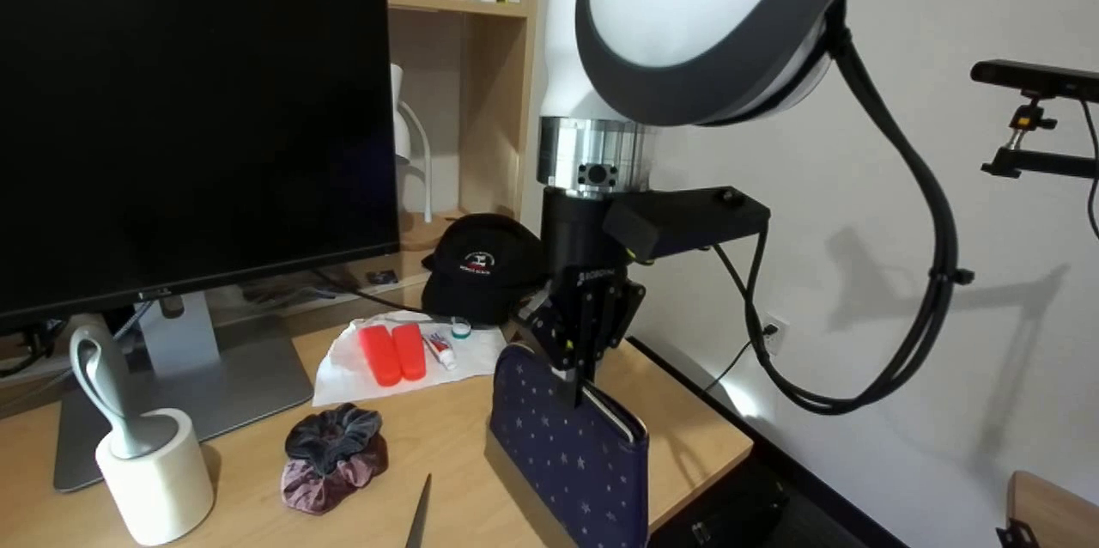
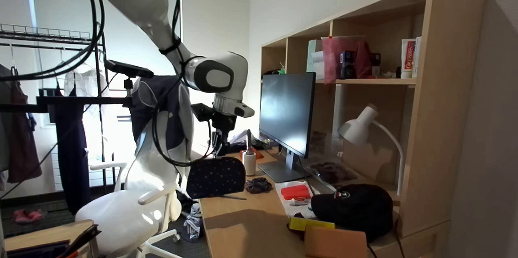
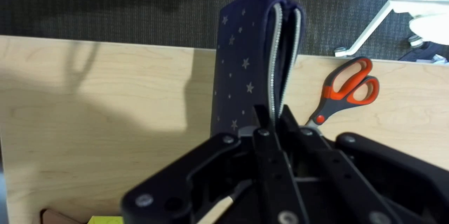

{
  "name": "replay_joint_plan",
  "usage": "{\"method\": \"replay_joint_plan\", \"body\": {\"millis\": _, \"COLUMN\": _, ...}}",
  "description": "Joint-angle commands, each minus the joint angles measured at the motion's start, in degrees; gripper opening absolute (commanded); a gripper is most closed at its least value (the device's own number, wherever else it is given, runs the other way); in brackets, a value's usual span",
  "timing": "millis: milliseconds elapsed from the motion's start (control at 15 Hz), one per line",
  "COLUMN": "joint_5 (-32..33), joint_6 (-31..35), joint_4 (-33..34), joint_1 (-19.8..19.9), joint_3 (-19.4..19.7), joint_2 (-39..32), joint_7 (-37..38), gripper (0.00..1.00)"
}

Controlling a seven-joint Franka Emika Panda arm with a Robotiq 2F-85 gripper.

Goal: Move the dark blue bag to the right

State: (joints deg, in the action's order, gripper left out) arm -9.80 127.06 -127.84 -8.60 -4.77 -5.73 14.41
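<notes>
1. Worktop: six o'clock in an exterior view.
2. Dark blue bag: upright, at the tool's six o'clock in both exterior views.
3. Tool: clamped on the bag's zipped top, presumably so it travels upright.
4. Scissors: tool's two o'clock, wrist view.

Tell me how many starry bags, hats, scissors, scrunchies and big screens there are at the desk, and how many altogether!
Starry bag: 1, held by the gripper
Hat: 1, black
Scissors: 1 pair
Scrunchies: 2, one dark, one pinkish
Big screen: 1
Total: 6
</notes>
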Motion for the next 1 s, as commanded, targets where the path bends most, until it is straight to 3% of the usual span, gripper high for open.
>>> {"method": "replay_joint_plan", "body": {"millis": 0, "joint_5": 2.40, "joint_6": -0.72, "joint_4": 1.85, "joint_1": 2.15, "joint_3": 1.26, "joint_2": -1.56, "joint_7": -0.76, "gripper": 0.08}}
{"method": "replay_joint_plan", "body": {"millis": 400, "joint_5": 3.84, "joint_6": 2.30, "joint_4": -1.11, "joint_1": 5.15, "joint_3": 4.15, "joint_2": -1.72, "joint_7": -3.54, "gripper": 0.08}}
{"method": "replay_joint_plan", "body": {"millis": 933, "joint_5": 3.86, "joint_6": 13.16, "joint_4": -9.84, "joint_1": 10.24, "joint_3": 8.45, "joint_2": -0.40, "joint_7": -9.53, "gripper": 0.08}}
